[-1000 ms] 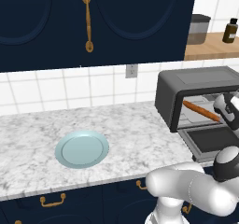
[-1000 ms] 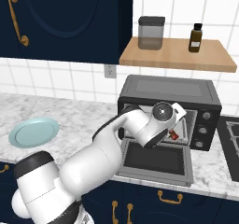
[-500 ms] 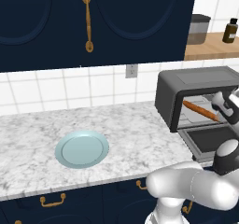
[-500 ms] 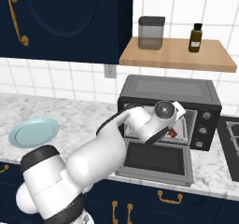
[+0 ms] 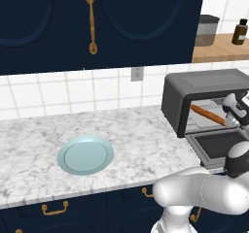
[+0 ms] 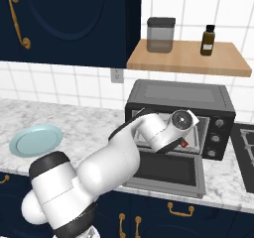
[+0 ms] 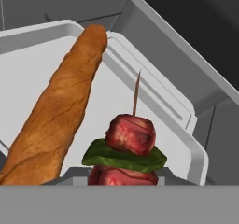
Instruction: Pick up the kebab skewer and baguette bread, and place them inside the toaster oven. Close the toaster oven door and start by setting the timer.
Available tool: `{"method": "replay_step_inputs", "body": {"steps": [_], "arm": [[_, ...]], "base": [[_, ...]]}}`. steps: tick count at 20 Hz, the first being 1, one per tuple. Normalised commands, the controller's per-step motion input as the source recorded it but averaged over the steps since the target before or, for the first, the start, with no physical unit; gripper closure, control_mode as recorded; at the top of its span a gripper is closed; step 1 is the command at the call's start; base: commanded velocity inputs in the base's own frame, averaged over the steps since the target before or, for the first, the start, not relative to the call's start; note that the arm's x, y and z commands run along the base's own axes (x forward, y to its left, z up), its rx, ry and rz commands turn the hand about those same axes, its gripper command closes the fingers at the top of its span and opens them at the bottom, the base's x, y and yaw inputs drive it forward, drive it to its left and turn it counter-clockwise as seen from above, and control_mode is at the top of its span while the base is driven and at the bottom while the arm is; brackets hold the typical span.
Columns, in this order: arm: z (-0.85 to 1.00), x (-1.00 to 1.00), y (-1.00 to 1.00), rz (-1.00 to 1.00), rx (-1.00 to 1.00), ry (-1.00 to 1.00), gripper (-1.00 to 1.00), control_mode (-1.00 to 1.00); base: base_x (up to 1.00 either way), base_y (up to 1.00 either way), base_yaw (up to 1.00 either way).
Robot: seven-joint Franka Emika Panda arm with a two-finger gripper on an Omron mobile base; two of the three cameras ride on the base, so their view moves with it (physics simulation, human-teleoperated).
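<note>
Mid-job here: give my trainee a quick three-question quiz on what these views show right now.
1. True or false: the baguette bread already lies on the tray inside the toaster oven.
2. What is the claw shut on?
A. kebab skewer
B. plate
C. door handle
3. Fill in: the toaster oven door is ____.

Key: 1 true; 2 A; 3 open, folded down.
</note>
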Motion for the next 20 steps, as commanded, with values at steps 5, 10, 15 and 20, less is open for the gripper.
{"method": "replay_step_inputs", "body": {"steps": [5,10,15,20], "arm": [[-0.01,0.01,0.00,0.07,0.00,0.00,1.00,-1.00],[0.00,0.00,0.00,0.06,0.00,0.00,1.00,-1.00],[0.00,0.06,0.00,0.03,0.00,0.00,1.00,-1.00],[0.00,0.24,0.00,0.00,0.00,0.01,1.00,-1.00]], "base": [[0.00,0.00,0.00],[0.00,0.00,0.00],[0.00,0.00,0.00],[0.00,0.00,0.00]]}}
